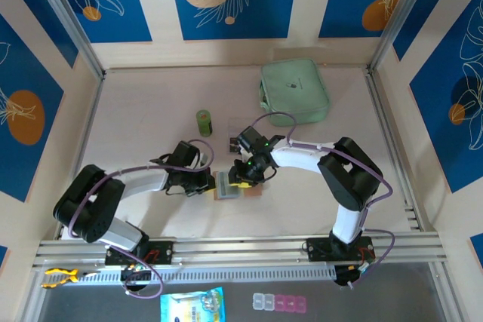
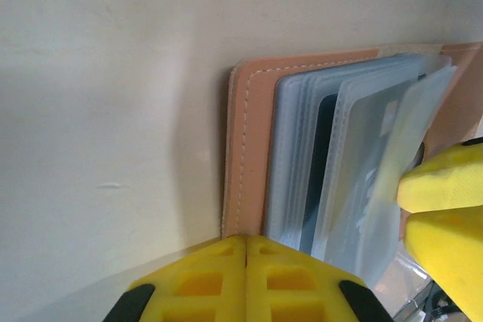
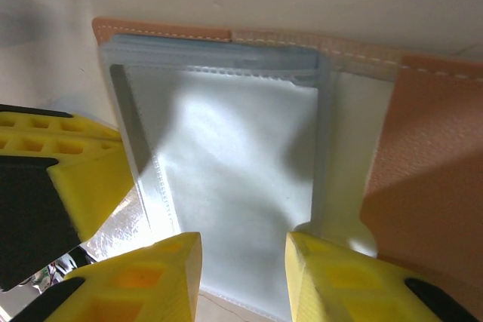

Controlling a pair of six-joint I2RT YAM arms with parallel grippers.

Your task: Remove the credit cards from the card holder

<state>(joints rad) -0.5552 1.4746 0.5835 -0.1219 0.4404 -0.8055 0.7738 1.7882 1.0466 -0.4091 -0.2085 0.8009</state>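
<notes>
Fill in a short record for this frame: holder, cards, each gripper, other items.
holder: small tan-pink leather bifold card holder, lying open on the table, clear sleeves fanned
cards: a greyish card sits inside a sleeve
left gripper: shut, tips at the holder's edge
right gripper: open, astride one clear sleeve
other items: mint-green zip pouch, small green cylinder, both farther back

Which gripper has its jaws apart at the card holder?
The right gripper: its yellow fingers stand apart over a clear sleeve. The left gripper has its fingers pressed together at the tan edge of the card holder.
</notes>
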